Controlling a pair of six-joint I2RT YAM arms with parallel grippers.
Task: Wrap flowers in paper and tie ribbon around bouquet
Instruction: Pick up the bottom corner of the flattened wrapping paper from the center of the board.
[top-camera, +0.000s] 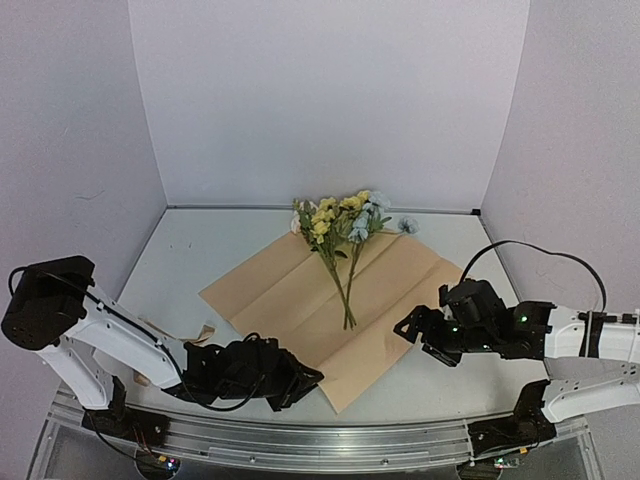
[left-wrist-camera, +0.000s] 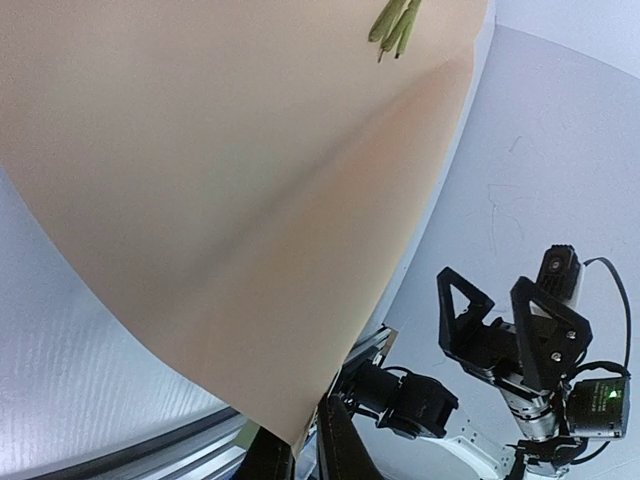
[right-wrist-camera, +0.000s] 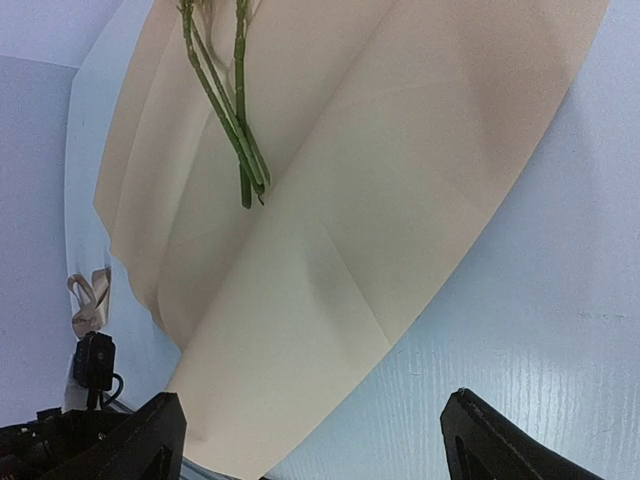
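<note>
small bunch of artificial flowers (top-camera: 340, 218): yellow and pale blue blooms, thin green stems, lying on the paper, blooms past its far edge, stems pointing near | large creased tan-brown paper (top-camera: 400, 290): spread diamond-wise | glossy tan ribbon (top-camera: 190, 333): loose, just left of paper

Flowers (top-camera: 338, 222) on paper (top-camera: 270, 290), ribbon (top-camera: 200, 332) L

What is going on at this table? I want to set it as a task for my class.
A robot is starting to wrap a bouquet. The flowers lie on the paper, which is spread tan side up, with the blooms at the far end. The left gripper pinches the paper's near corner. The right gripper hangs open by the paper's right edge, holding nothing. The ribbon lies untouched on the table at the left. Nothing is folded or tied yet.
</note>
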